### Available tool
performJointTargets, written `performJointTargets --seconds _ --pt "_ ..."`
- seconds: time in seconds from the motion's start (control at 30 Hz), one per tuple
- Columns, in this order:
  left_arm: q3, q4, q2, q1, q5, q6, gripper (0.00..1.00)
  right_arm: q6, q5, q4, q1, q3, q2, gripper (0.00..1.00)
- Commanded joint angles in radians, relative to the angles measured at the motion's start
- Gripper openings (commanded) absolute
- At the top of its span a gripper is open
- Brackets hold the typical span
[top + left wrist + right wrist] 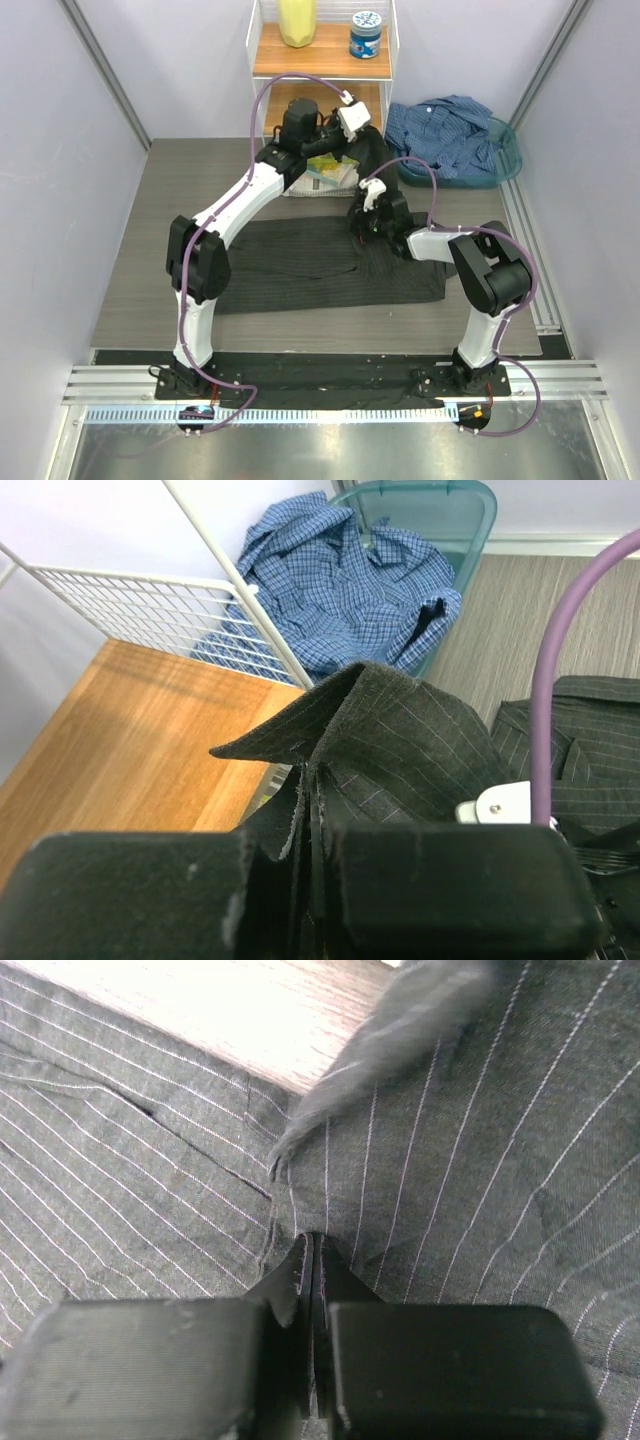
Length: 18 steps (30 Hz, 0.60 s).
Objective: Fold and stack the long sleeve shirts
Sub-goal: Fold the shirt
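Observation:
The dark charcoal pinstriped shirt [300,265] lies spread across the middle of the table. My left gripper [362,138] is shut on a fold of it and holds that part raised near the shelf; the wrist view shows the charcoal cloth [400,730] pinched between the left gripper's [312,825] jaws. My right gripper [362,222] is low over the shirt's upper right part, shut on a pinch of its cloth [450,1160], as the right gripper's [312,1260] own view shows. The blue shirt [450,130] lies crumpled in a teal basket [505,160] at the back right, also in the left wrist view [340,590].
A white wire shelf unit [320,60] stands at the back centre with a yellow object [297,22] and a blue-lidded jar [366,35] on its wooden top. Printed items [335,175] lie on its lower level. Metal rails [320,385] run along the near edge.

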Motion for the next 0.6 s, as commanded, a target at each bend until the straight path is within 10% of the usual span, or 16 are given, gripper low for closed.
performJointTargets --seconds 0.0,0.57 --pt "-0.011 0.052 -0.015 0.002 0.03 0.012 0.0 -0.039 -0.044 -0.048 0.004 0.074 -0.066 0.02" --pt "0.053 0.174 -0.006 0.008 0.099 -0.046 0.0 -0.125 -0.116 -0.382 0.044 0.056 -0.118 0.01"
